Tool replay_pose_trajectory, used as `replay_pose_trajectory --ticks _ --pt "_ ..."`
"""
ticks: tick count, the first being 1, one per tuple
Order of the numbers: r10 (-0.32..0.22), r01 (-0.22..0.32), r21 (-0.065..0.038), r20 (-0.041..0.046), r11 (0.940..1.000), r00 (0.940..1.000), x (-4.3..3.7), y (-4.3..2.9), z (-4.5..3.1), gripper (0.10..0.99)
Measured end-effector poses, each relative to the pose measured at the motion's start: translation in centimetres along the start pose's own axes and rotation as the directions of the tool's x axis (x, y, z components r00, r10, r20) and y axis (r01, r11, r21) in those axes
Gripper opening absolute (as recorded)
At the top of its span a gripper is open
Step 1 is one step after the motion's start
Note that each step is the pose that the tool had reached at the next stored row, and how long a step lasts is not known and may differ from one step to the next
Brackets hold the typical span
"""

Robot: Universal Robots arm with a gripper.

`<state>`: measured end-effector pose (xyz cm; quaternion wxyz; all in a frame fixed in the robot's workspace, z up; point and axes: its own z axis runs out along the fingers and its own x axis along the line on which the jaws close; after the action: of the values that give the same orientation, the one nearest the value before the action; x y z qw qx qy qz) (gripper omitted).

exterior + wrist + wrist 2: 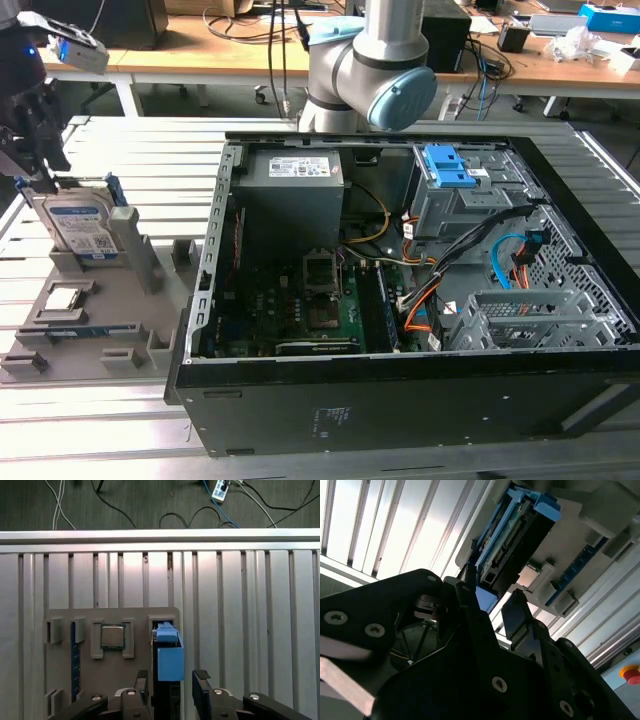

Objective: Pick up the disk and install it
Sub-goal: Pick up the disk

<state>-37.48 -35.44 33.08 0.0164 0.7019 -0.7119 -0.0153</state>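
1 end effector [171,677], its 2 fingers [201,682] spread, straddles 1 disk [169,661] standing on edge in 1 grey holder [130,617] on the slatted tabletop [240,605]. 1 CPU chip [113,636] sits beside it, and 1 open computer case [400,400] is nearby.

slatted metal table [100,440] | wooden desks [170,55] behind, cluttered | dark grey floor [125,505] beyond table edge
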Motion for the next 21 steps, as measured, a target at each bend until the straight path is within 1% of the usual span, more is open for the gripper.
replay_pose_trajectory --ticks 2,6,11,14,16,18,21 --pt "0.0 0.0 0.0 0.0 1.0 1.0 0.0 0.01 0.6 0.482" --pt "-0.002 0.002 0.0 -0.0001 1.0 1.0 0.0 0.03 1.32 0.482" --pt "-0.009 0.009 0.0 -0.0004 1.0 1.0 -0.01 -0.03 2.62 0.482" --pt "-0.013 0.013 0.0 -0.0006 0.9999 0.9999 0.0 -0.05 3.22 0.482" --pt "-0.014 0.014 0.0 -0.0007 0.9999 0.9999 -0.01 -0.06 3.53 0.482" --pt "-0.018 0.018 0.0 -0.0008 0.9998 0.9998 -0.01 -0.09 4.02 0.482" --pt "-0.019 0.019 0.0 -0.001 0.9998 0.9998 -0.01 -0.09 4.2 0.482"
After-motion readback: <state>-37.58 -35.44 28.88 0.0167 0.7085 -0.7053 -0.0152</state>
